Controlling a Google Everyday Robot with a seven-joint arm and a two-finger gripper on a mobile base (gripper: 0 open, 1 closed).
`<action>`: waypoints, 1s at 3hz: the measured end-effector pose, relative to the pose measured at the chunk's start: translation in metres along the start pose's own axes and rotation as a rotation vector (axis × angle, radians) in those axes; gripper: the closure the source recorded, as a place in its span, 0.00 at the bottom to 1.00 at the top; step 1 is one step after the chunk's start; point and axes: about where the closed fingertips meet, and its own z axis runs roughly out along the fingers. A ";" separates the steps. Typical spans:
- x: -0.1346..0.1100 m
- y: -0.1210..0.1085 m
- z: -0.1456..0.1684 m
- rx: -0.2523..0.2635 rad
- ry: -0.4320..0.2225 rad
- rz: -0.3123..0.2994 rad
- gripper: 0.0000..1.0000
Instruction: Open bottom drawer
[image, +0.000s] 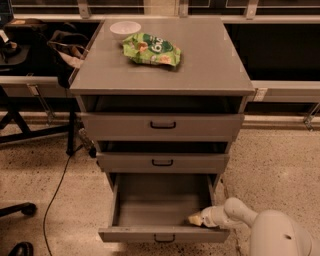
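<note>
The grey cabinet (220, 80) has three drawers. The bottom drawer (163, 234) is pulled far out, its bare inside showing, with a small black loop handle (164, 239) on its short front. My gripper (192, 219) reaches in from the lower right on a white arm (235, 212). It sits inside the drawer's right front corner, just behind the front panel. The middle drawer (162, 162) and top drawer (162, 125) stand slightly out.
A green snack bag (151, 49) and a white bowl (125, 28) sit on the cabinet top. A black cable (57, 187) runs across the speckled floor at the left. Chair legs and wheels (20, 208) stand at the far left. A dark bag (67, 50) lies to the left of the cabinet.
</note>
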 end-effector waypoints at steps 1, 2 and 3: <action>0.015 0.012 -0.010 -0.030 -0.019 0.002 1.00; 0.010 0.011 -0.013 -0.030 -0.019 0.002 1.00; 0.009 0.011 -0.014 -0.030 -0.019 0.002 1.00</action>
